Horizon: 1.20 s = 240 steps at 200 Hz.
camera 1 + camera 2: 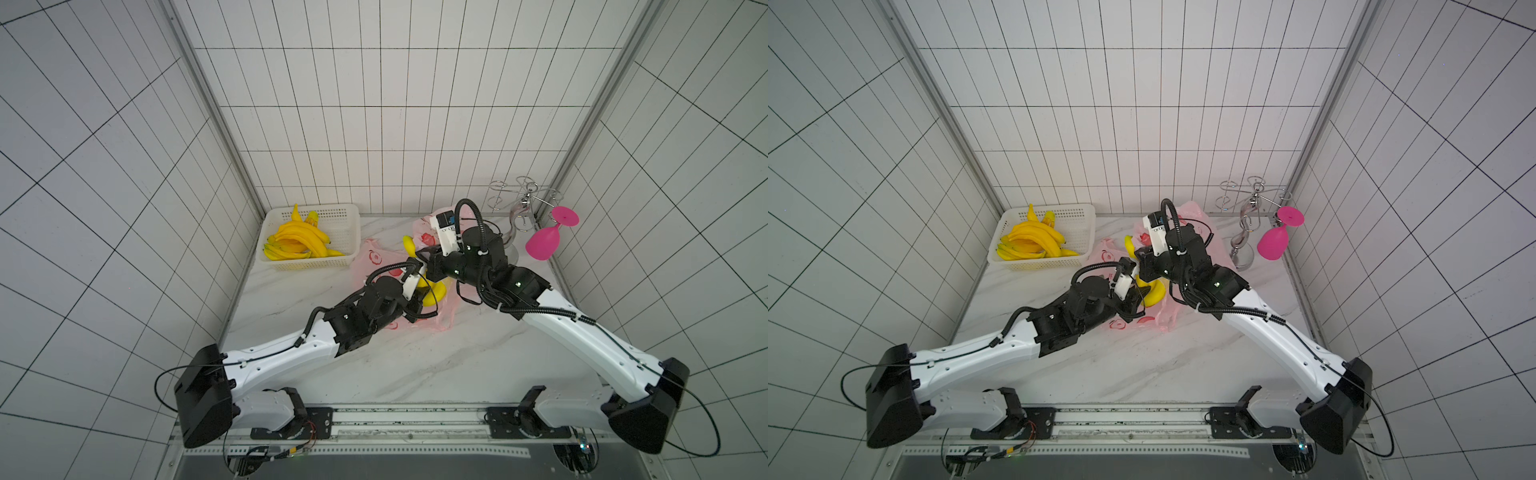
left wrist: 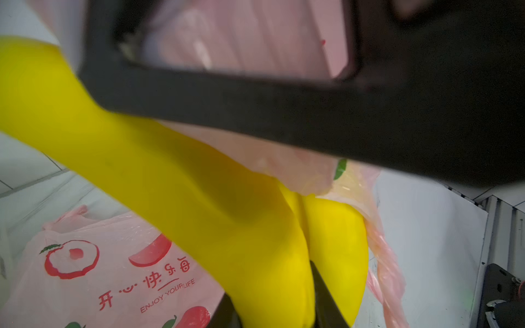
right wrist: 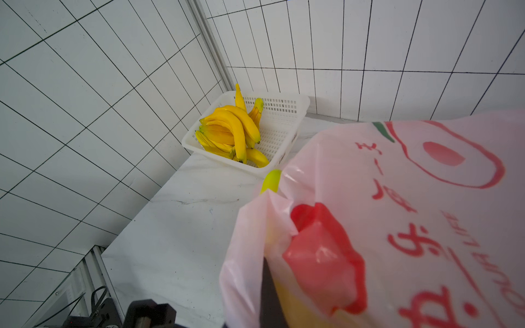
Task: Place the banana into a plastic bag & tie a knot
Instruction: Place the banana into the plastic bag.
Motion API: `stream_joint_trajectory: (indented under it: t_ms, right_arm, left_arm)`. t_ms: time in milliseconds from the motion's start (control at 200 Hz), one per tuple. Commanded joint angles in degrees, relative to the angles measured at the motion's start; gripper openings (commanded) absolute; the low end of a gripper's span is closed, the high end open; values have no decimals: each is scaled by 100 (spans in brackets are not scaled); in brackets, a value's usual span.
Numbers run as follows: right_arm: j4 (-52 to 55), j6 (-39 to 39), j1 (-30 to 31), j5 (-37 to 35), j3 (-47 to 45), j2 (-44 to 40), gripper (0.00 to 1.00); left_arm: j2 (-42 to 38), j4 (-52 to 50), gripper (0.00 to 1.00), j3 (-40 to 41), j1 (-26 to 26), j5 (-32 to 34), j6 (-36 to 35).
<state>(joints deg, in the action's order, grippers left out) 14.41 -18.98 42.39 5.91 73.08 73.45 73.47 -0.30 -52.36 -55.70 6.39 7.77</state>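
A yellow banana bunch (image 1: 436, 293) (image 1: 1154, 293) sits in my left gripper (image 1: 419, 291) (image 1: 1138, 291) at the table's middle. The left wrist view shows the black jaws of that gripper (image 2: 277, 309) closed on one banana (image 2: 199, 184), with a second beside it. A pink plastic bag (image 1: 376, 257) (image 1: 1108, 253) (image 2: 85, 269) with red fruit prints lies crumpled around both grippers. My right gripper (image 1: 424, 253) (image 1: 1142, 253) (image 3: 272, 278) is shut on a fold of the bag (image 3: 426, 198), lifting it over the bananas. One banana tip (image 3: 271, 180) pokes out past the bag's edge.
A white basket (image 1: 311, 208) (image 1: 1050, 207) (image 3: 284, 98) with several more bananas (image 1: 297, 241) stands at the back left corner. At the back right, a metal glass rack (image 1: 523, 199) carries a pink wine glass (image 1: 544, 243). Tiled walls close three sides.
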Motion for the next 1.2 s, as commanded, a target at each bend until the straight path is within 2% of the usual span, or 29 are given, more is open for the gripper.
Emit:
stream_joint_trajectory:
  t_ms: [0,65,140,235,360,540,585,660,760,860,964,1194]
  right_arm:
    - [-283,-294,-39,95,320,-66,0]
    - [-395,-375,-94,421,295,-97,0]
    - [-324,-271,-90,665,366,-57,0]
    - [-124,44,-73,613,424,-65,0]
    - [-39,360,-74,721,418,-167,0]
    - [133,550,-79,1279,347,-155,0]
    - [235,633,-86,1174,278,-164,0]
    - [563,679,-266,742,251,-218,0]
    - [461,641,-607,1209,110,-381,0]
    - [234,690,-525,1797,-78,-479,0]
    - [57,678,-369,2173,-339,-539,0]
    - [-29,565,-348,2091,-827,-885,0]
  left_arm:
    - [-133,1209,20,181,-46,-1042,-115]
    - [-143,1179,20,197,-72,-1474,-316]
    - [-203,1049,19,257,-72,-1482,-333]
    - [-372,904,19,442,13,-1344,-266]
    - [-479,919,18,618,232,-1784,-171]
    - [-537,857,18,813,213,-2274,-285]
    - [-555,802,18,825,182,-2482,-354]
    - [-657,552,16,800,-51,-2316,-434]
    - [-746,712,18,981,-81,-2283,-225]
    - [-705,929,18,978,-15,-2091,-207]
    - [-607,917,18,758,130,-2225,-186]
    - [-217,769,18,419,444,-2052,-14]
